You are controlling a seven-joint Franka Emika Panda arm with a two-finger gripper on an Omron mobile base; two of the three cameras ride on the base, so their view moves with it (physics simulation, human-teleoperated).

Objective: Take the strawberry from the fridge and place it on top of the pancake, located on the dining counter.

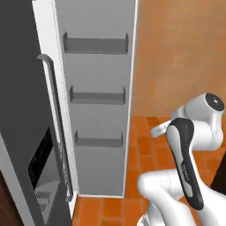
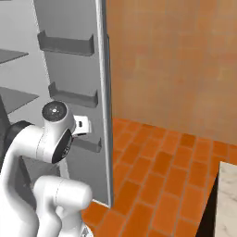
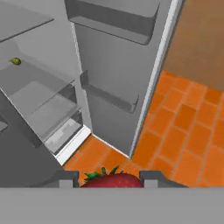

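In the hand view the red strawberry (image 3: 111, 180), with its green leaves, sits between my two dark finger tips at the bottom edge, and my gripper (image 3: 109, 179) is shut on it. The hand is outside the grey fridge (image 1: 26, 88), above the orange tiled floor and looking back at the fridge's open door (image 3: 118, 78) and inner shelves (image 3: 39, 96). A corner of the beige marbled dining counter (image 2: 229, 199) shows at the lower right of the right base view. The pancake is out of view.
The open fridge door (image 1: 99, 110) carries three empty grey bins and stands ahead with its broad inner face toward me. A small yellow-green fruit (image 3: 15, 61) lies on a fridge shelf. Orange tiled floor (image 2: 162, 171) and an orange wall (image 2: 176, 60) lie to the right.
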